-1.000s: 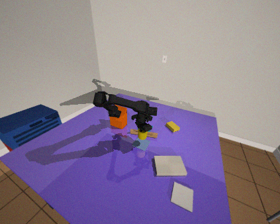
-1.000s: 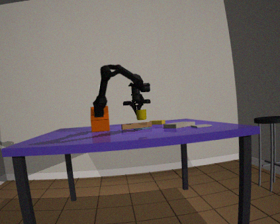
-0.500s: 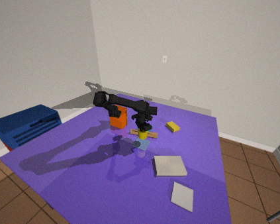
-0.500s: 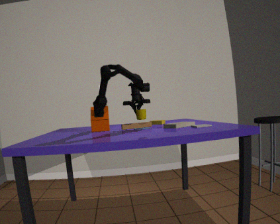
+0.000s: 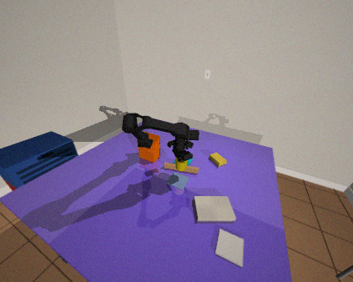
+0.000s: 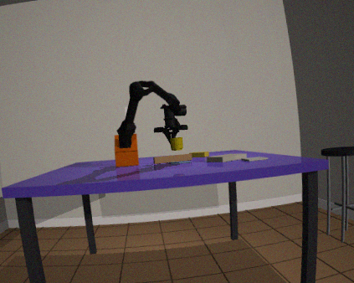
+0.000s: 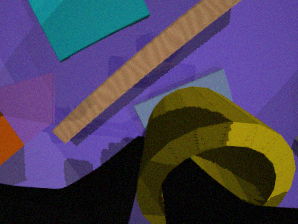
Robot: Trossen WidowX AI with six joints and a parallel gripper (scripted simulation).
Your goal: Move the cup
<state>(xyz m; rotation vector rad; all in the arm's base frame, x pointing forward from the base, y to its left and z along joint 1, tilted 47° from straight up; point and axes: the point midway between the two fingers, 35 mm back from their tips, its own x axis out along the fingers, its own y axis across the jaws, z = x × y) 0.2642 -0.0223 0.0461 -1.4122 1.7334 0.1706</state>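
The yellow cup (image 5: 181, 165) (image 6: 177, 144) (image 7: 285, 160) hangs in the air above the table, roughly upright with a slight tilt in the exterior view. My gripper (image 6: 171, 137) (image 7: 152, 144) is shut on the cup's wall, one finger inside the rim and one outside. No marbles show; the cup's inside is dark and partly covered by the finger. The blue-grey pad (image 5: 179, 181) (image 7: 215, 81) lies below, partly behind the cup in the wrist view. The teal pad (image 7: 95, 25) lies across the wooden bar (image 5: 192, 169) (image 6: 172, 159) (image 7: 125, 77) from it.
The low wooden bar stands between the two pads. An orange block (image 5: 149, 149) (image 6: 126, 157) is at the arm's base. A small yellow block (image 5: 218, 159) (image 6: 200, 154) and two pale slabs (image 5: 214, 208) (image 5: 230, 248) lie to the right on the purple table (image 5: 126, 250).
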